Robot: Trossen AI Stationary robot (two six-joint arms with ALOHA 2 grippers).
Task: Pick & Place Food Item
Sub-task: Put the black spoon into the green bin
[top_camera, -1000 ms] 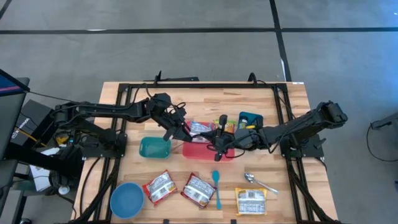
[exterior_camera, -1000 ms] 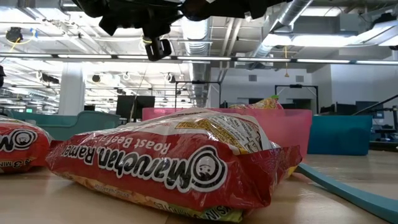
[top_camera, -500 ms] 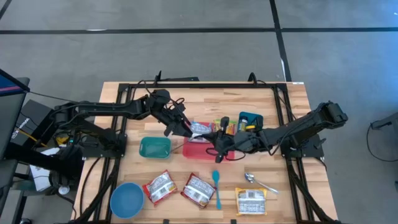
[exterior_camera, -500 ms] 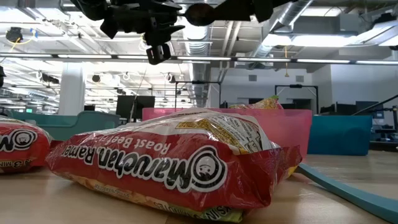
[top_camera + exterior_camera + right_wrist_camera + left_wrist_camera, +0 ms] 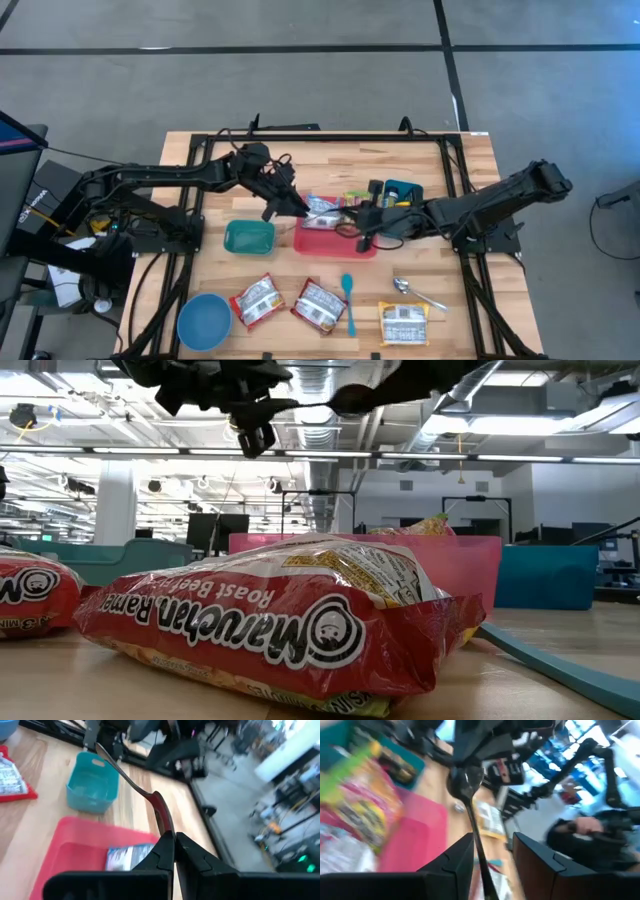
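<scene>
**Change since a second ago.** Left gripper: its fingers have parted and now stand part-way open. The spoon handle runs loose between them, apparently free of both. Right gripper: clamped shut on the spoon at its bowl end, and drawn a little to the right over the red bin. You may read this as a hand-over just finished, with the right arm now carrying the spoon alone.

**Meaning for the task.** No food item is held by either arm, so the pick itself looks still to come.

**Food items.**
- Three ramen packets lie on the near part of the table: one left, one middle, one right.
- Further packets sit at the far edge of the red bin.

**Other stock on the surface.**
- Teal bin, just left of the red bin.
- Dark teal container, far right.
- Blue bowl, near left.
- Teal spoon and metal spoon, near centre-right.

**Surface.** Pale wood planks inside a black frame.

**Room.** Grey floor with dark lines. Open ceiling with pipes and strip lights behind.
</scene>
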